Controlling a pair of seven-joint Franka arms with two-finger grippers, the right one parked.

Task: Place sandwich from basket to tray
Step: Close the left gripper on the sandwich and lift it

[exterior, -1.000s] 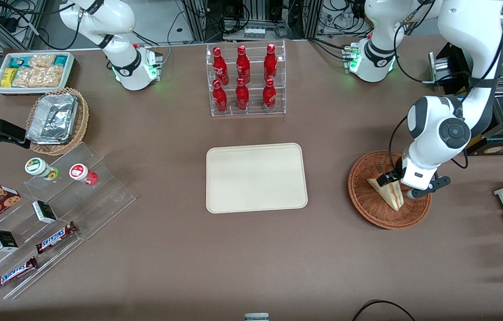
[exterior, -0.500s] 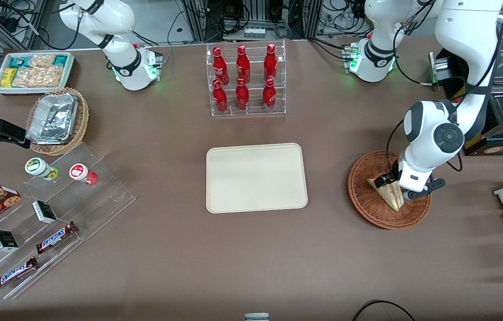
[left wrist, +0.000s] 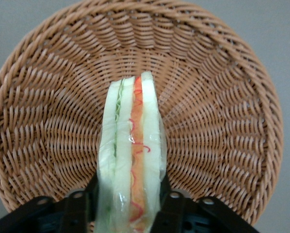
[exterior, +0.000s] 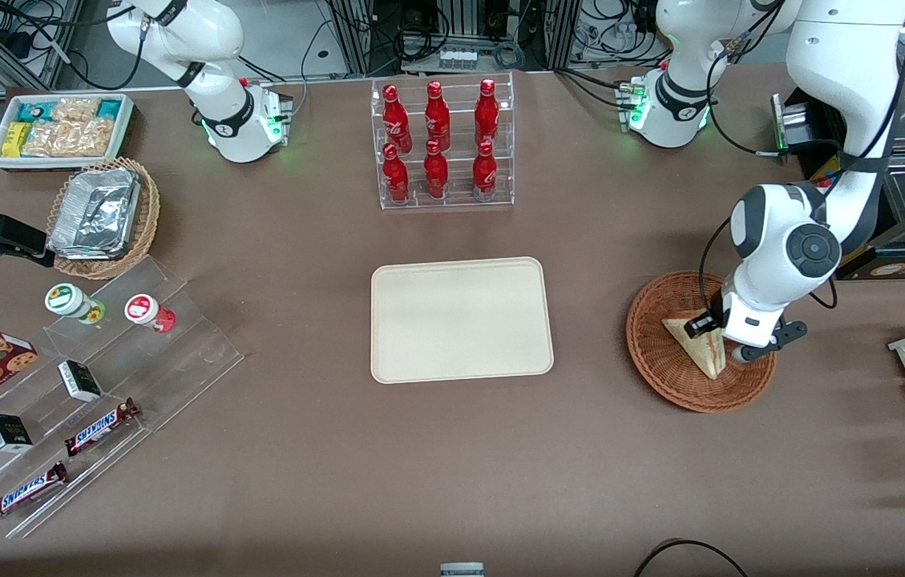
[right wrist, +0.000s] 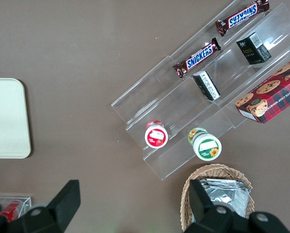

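The sandwich (exterior: 700, 345) stands on edge in the reddish wicker basket (exterior: 664, 365), the cream tray (exterior: 460, 319) well apart.

In the front view the left arm's white wrist covers most of the hand (exterior: 721, 339) and the part of the sandwich (exterior: 696, 346) lying under it, so only one dark finger (exterior: 698, 325) shows against the bread. Part of the basket's right-hand rim is also hidden by that arm. In the left wrist view the picture's edge cuts off the wide end of the sandwich (left wrist: 131, 160) and the basket (left wrist: 222, 111) rim nearest the hand (left wrist: 130, 201), whose fingers (left wrist: 169, 201) show only as dark stubs pressed against the bread
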